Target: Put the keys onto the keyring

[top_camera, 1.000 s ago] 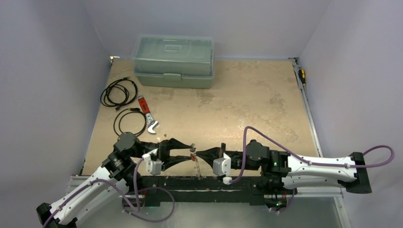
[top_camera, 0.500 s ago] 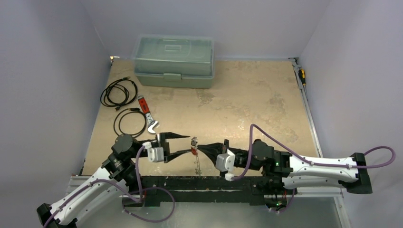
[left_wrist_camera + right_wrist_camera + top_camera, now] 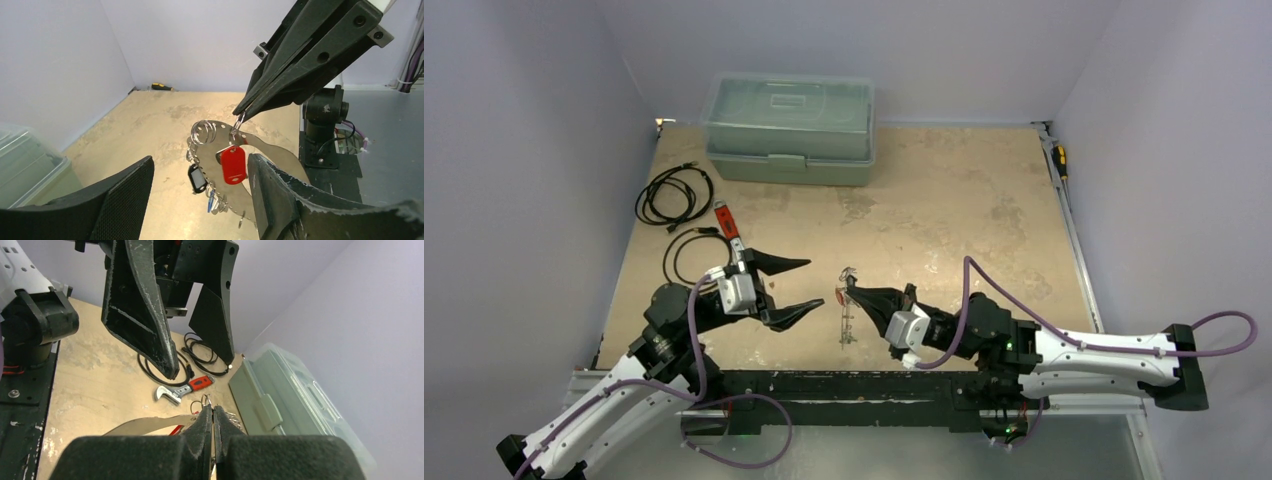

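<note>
My right gripper (image 3: pixel 240 116) is shut on a small ring at the top of the keyring (image 3: pixel 270 149), a thin silvery band with holes that hangs above the table. On the band dangle keys: a red-headed one (image 3: pixel 233 165), a black-headed one (image 3: pixel 196 178) and a blue one (image 3: pixel 210 202), beside a wire coil (image 3: pixel 202 132). My left gripper (image 3: pixel 200 162) is open, its fingers on either side of the keys and short of them, touching nothing. From above, the left gripper (image 3: pixel 812 283) stands left of the keyring (image 3: pixel 847 320) and the right gripper (image 3: pixel 852 288).
A red-handled wrench (image 3: pixel 734 243) and two coiled black cables (image 3: pixel 674 195) lie at the left. A grey-green toolbox (image 3: pixel 789 128) stands closed at the back. A screwdriver (image 3: pixel 1059 160) rests by the right wall. The arm bases line the near edge.
My left gripper has opened wider, let go of the keys and moved up and a little away from the near edge. My right gripper has carried the keyring up and a little away from the near edge.
</note>
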You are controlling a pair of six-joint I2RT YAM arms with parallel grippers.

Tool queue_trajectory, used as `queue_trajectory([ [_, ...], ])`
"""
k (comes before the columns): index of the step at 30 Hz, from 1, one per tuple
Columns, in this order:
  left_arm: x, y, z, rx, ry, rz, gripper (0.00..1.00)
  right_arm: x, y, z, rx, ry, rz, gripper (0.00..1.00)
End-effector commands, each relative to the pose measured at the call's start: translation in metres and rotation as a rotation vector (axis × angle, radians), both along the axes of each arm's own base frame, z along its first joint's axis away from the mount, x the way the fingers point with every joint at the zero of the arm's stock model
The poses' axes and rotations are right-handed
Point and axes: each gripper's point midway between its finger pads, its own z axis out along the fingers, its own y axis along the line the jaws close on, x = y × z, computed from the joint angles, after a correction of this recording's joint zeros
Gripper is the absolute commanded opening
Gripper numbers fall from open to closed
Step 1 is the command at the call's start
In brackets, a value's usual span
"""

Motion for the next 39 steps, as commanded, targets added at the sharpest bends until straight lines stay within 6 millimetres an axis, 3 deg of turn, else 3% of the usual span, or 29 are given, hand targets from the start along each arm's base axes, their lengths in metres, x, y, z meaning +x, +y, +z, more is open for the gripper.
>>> queue_trajectory([
  [1,-0.01,0.002,0.021,-0.047,0.001,-0.031,0.68,0.006,-0.003,0.04,0.134,-0.013,-0.034,0.0],
  [18,-0.012,0.002,0.029,-0.065,-0.011,-0.039,0.64,0.005,-0.017,0.055,0.274,0.022,-0.036,0.0],
  [30,-0.025,-0.007,0.025,-0.046,-0.043,-0.138,0.48,-0.008,0.002,0.057,0.259,0.0,0.053,0.0],
  [39,-0.023,-0.009,0.02,-0.03,-0.039,-0.142,0.4,-0.014,0.02,0.055,0.227,-0.012,0.101,0.0],
])
